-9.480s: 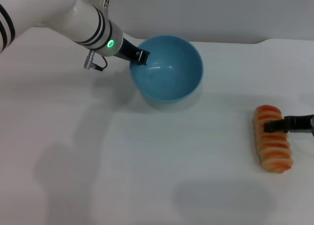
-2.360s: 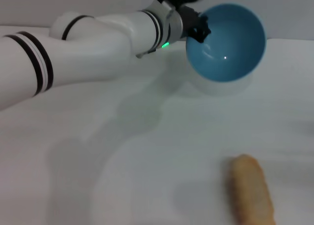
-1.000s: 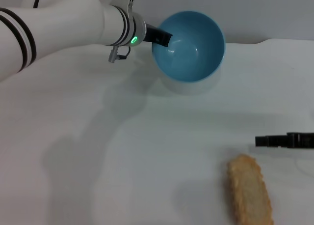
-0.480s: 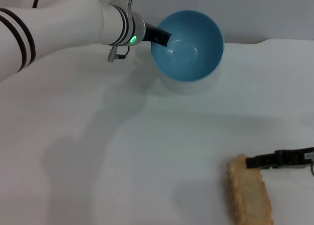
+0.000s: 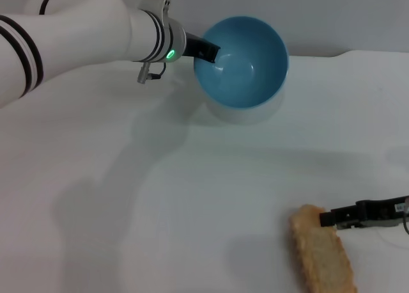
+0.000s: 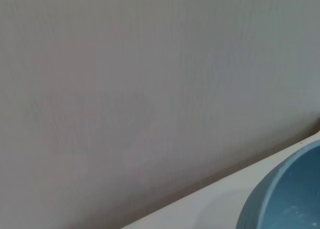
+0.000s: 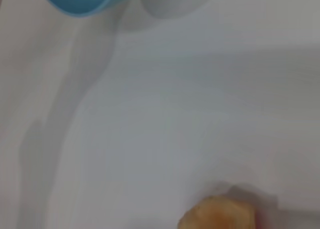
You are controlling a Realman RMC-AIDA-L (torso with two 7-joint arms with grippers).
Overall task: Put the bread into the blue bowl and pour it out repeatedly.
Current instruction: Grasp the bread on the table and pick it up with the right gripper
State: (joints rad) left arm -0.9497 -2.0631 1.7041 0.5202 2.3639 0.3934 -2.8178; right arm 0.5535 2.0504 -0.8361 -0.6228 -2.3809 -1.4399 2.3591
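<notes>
The blue bowl (image 5: 246,66) hangs above the white table at the back, tilted with its opening facing me, and it looks empty. My left gripper (image 5: 208,50) is shut on its left rim, one dark finger inside the wall. The bowl's edge also shows in the left wrist view (image 6: 285,196) and the right wrist view (image 7: 80,1). The bread (image 5: 321,254) lies at the front right with its plain tan underside up; it also shows in the right wrist view (image 7: 220,216). My right gripper (image 5: 329,217) reaches in from the right, low at the bread's far end.
The white table (image 5: 128,197) runs across the whole view, with its back edge and a pale wall (image 5: 358,18) just behind the bowl. The bowl's shadow (image 5: 239,110) falls on the table below it.
My right gripper has moved left and toward the front, from over the bread to its far end. The bowl has moved right and back in my left gripper. The bread has moved toward the front and been turned over.
</notes>
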